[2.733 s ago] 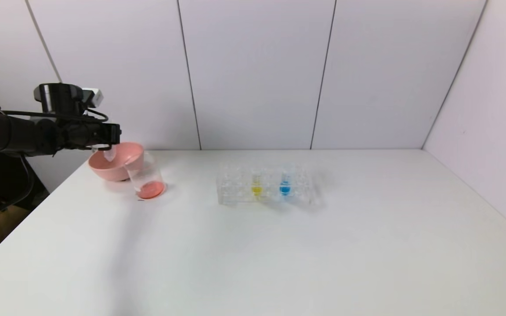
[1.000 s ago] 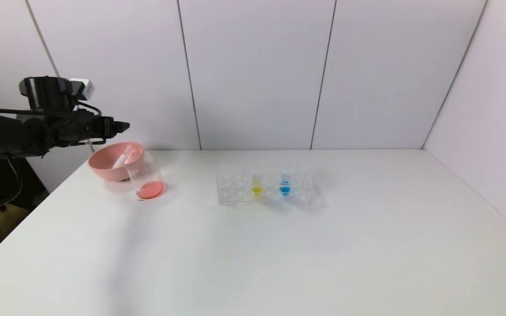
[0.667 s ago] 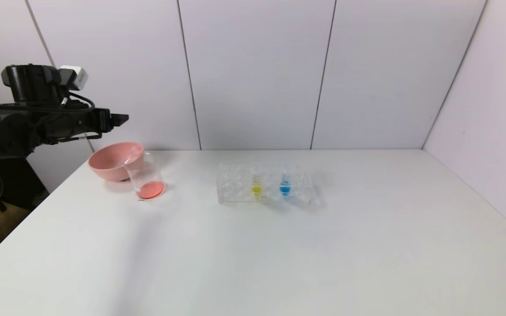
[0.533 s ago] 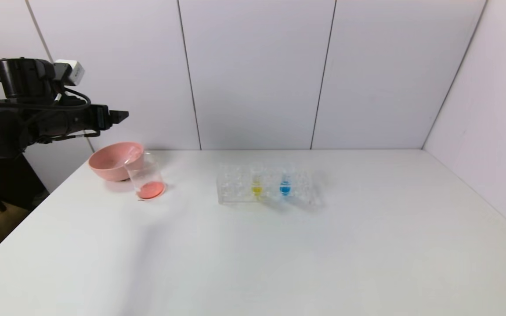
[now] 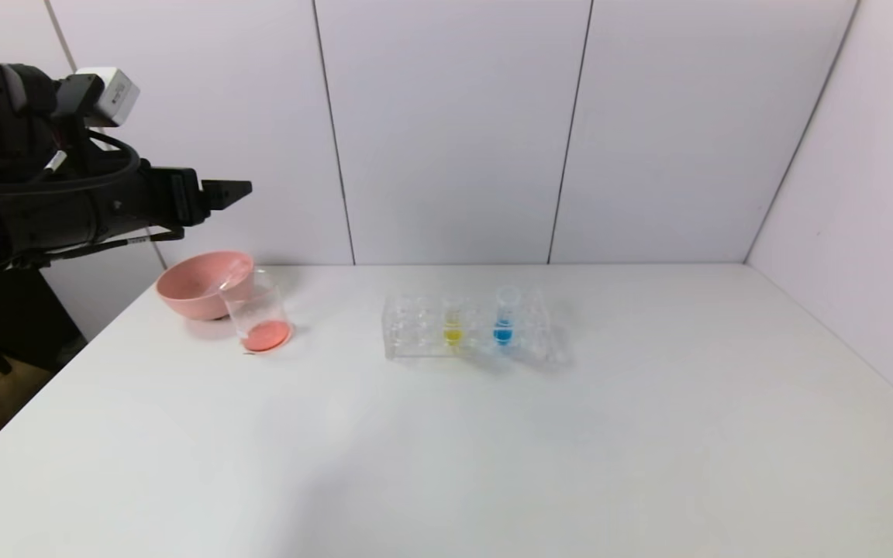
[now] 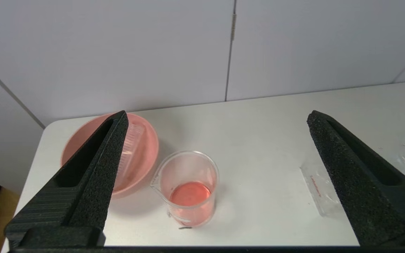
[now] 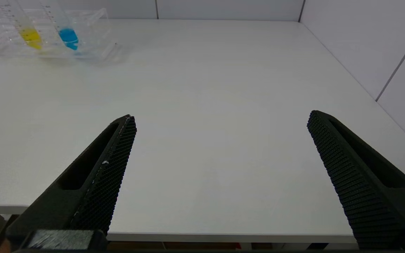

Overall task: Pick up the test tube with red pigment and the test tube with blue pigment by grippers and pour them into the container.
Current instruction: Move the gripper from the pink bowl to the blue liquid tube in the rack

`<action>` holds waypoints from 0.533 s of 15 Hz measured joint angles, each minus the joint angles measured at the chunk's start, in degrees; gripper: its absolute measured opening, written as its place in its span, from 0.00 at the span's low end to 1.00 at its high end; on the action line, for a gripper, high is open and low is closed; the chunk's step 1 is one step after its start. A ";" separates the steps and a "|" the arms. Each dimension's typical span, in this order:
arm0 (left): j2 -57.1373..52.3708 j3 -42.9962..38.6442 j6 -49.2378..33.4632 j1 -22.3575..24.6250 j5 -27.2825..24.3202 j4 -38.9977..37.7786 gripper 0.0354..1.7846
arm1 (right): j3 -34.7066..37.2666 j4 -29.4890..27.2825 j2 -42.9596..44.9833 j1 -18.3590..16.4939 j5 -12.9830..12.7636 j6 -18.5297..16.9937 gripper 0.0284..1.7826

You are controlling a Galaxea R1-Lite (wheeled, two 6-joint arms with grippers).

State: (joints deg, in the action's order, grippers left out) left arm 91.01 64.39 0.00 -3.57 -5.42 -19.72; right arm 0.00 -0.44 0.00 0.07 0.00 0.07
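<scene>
Left gripper (image 5: 237, 191) hangs in the air above and just to the left of the pink bowl (image 5: 183, 298), well clear of the table (image 5: 446, 434), with its two black fingers (image 6: 93, 168) spread wide and nothing between them. From its own wrist camera the gripper (image 6: 216, 119) frames the bowl (image 6: 149, 154) and the container (image 6: 188, 188) below it.

The container (image 5: 258, 314), a clear glass beaker, stands on the table touching the bowl's right side. A shallow layer of red-orange liquid covers its bottom, and its pouring lip points toward the bowl.

An emptied clear tube (image 6: 130, 146) lies tilted inside the bowl, leaning against the inner wall; in the head view it shows as a pale streak (image 5: 229, 275). It holds no visible liquid, so whether it is the test tube with red pigment cannot be told from its contents.

To the right of the bowl and well apart from it, a clear tube rack (image 5: 470, 329) sits on the table. The test tube with blue pigment (image 5: 504, 318) stands upright in the rack, with a tube of yellow liquid (image 5: 453, 319) upright beside it on the side nearer the bowl.

Right gripper (image 7: 220, 119) appears only in its own wrist view, low near the table's front edge and far from the bowl, its fingers (image 7: 100, 175) wide apart and empty. That view shows the rack (image 7: 93, 38) off in the distance with the blue tube (image 7: 67, 33) and the yellow tube (image 7: 29, 33) in it.

The near end of the tube rack lies on the table to the right of the beaker.
</scene>
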 joint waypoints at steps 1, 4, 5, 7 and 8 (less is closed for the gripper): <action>-1.88 -1.58 -0.02 -1.69 -0.02 0.02 1.00 | 0.00 0.00 0.00 0.00 0.00 0.00 1.00; -7.41 -6.66 -0.16 -6.70 -0.05 0.05 1.00 | 0.00 0.00 0.00 0.02 0.00 0.00 1.00; -9.24 -8.47 -0.18 -8.19 -0.02 0.07 1.00 | 0.00 0.00 0.00 0.02 0.00 0.00 1.00; -12.87 -12.32 -0.24 -11.12 0.02 0.02 1.00 | 0.00 0.00 0.00 0.00 0.00 0.00 1.00; -14.45 -13.95 -0.24 -12.46 0.02 -0.12 1.00 | 0.00 0.00 0.00 0.00 0.00 0.00 1.00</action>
State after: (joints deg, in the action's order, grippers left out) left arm 76.57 50.44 -0.24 -16.03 -5.40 -19.85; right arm 0.00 -0.44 0.00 0.07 0.00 0.07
